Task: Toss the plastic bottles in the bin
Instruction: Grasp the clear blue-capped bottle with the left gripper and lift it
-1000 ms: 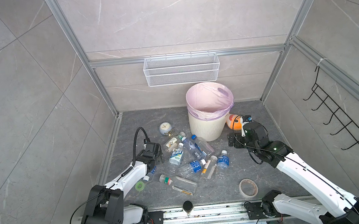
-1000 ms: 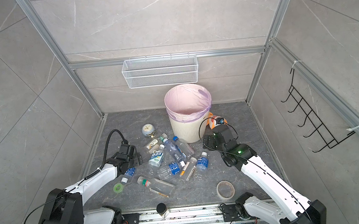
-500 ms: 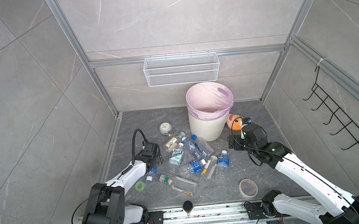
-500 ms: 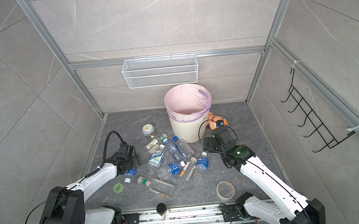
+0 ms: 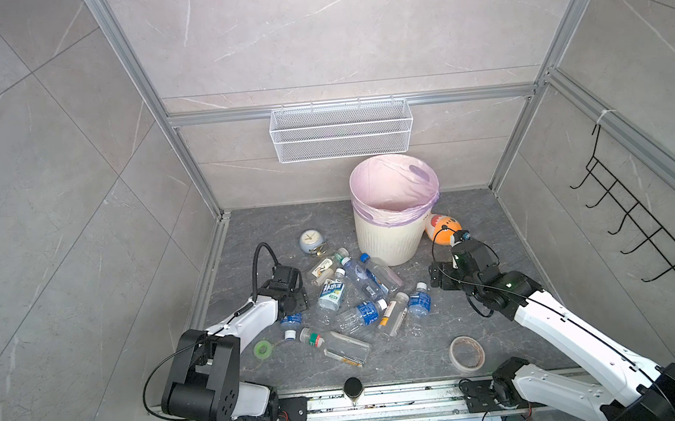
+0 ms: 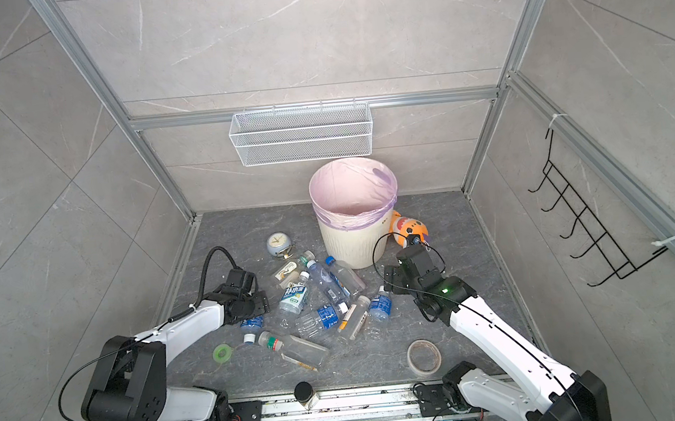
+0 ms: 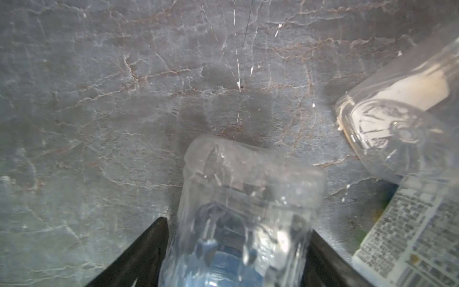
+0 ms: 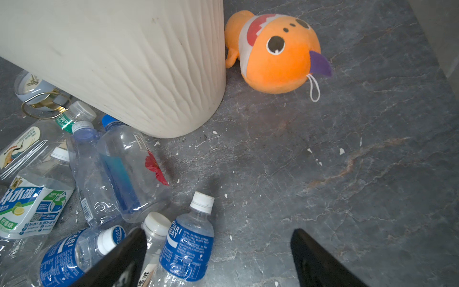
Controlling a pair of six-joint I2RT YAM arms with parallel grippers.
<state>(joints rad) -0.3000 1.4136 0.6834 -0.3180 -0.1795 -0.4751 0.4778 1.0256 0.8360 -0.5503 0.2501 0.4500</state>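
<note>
The grey stone surface [image 5: 475, 228] carries everything. The bin [image 5: 388, 240] stands upright near the back wall, and its pink bag is folded over the rim. From above I see only the upper bag wall inside, not the bottom. In the right wrist view its top is cut off and only the ribbed wall shows.

The plastic bottles [image 5: 365, 312] lie in a loose heap in front of the bin, left of the middle. They overlap and are transparent, so an exact count is hard.

The left gripper [image 7: 237, 225] is low at the left edge of the heap. In both top views the wrist covers its fingers. In the left wrist view the jaws stand wide open, one on each side of a small blue-labelled bottle [image 7: 243, 198] lying on the surface. This bottle is blurred and its cap end is cut off by the frame edge. Whether the jaws already press it I cannot tell.

The right gripper [image 8: 218, 229] hangs at the right side of the heap with jaws wide apart and nothing in them.

An orange plush toy [image 8: 275, 54] lies just beside the bin, partly behind a cable in both top views. The alarm clock [image 5: 310, 239] is half hidden behind the bin in the right wrist view.
</note>
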